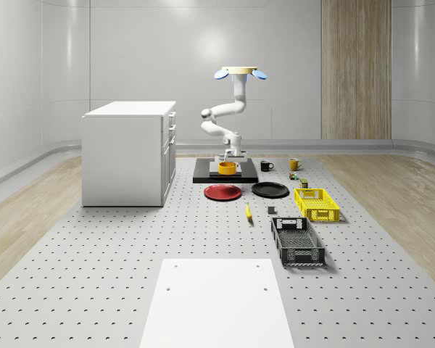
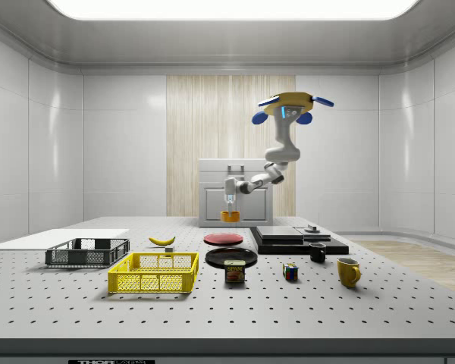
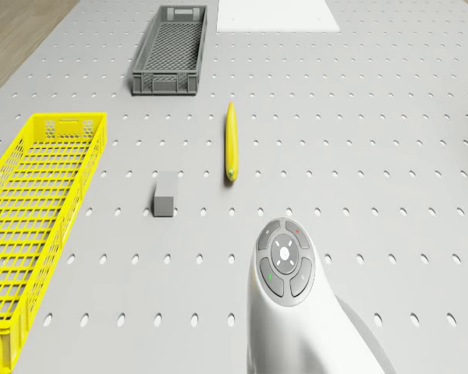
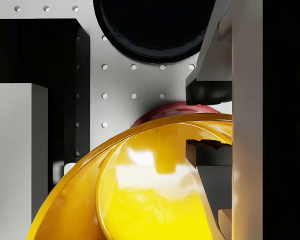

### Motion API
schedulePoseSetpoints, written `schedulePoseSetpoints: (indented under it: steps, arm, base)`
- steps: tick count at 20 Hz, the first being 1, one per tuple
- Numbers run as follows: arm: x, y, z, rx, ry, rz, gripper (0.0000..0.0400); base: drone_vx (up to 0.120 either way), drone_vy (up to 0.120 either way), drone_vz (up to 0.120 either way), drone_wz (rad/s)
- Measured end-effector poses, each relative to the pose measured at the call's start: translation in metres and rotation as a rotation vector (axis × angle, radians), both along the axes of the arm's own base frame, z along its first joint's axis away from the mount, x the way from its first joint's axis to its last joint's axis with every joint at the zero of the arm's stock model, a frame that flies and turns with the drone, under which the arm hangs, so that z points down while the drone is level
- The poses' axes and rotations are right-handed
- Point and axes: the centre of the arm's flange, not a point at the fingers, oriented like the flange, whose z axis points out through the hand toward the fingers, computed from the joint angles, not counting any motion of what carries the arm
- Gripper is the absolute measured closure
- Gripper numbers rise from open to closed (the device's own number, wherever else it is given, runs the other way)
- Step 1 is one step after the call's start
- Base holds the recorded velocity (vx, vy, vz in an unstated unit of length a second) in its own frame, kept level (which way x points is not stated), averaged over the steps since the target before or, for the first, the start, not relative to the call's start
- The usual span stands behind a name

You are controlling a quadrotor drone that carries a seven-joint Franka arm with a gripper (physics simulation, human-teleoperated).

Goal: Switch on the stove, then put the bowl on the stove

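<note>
- Hovering high above the stove [image 1: 225, 176], arm folded down and forward to reach over it.
- Pinching the bowl [image 1: 227, 168] by its rim, one finger [image 4: 210, 90] outside, one inside, for a firm hold.
- Holding bowl aloft beside the stove, likely clearing its edge before lowering.

The drone [image 2: 291, 103] has a flat tan-yellow disc body with blue oval rotor blades at its rim. Its glossy white, rounded seven-joint arm [image 1: 227, 116] has darker seams at the joints. In the drone view's lower middle, a grey round button pad [image 3: 285, 258] carries small red and green marks. The fingers [image 4: 208, 90] are dark grey.
</note>
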Motion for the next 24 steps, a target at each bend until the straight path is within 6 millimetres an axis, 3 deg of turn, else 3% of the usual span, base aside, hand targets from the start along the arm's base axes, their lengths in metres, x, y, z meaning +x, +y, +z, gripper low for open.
schedulePoseSetpoints:
  steps: [24]
  arm:
    - [0.0000, 0.0000, 0.0000, 0.000, 0.000, 0.000, 0.0300]
  base:
    - [-0.120, 0.000, 0.000, 0.000]
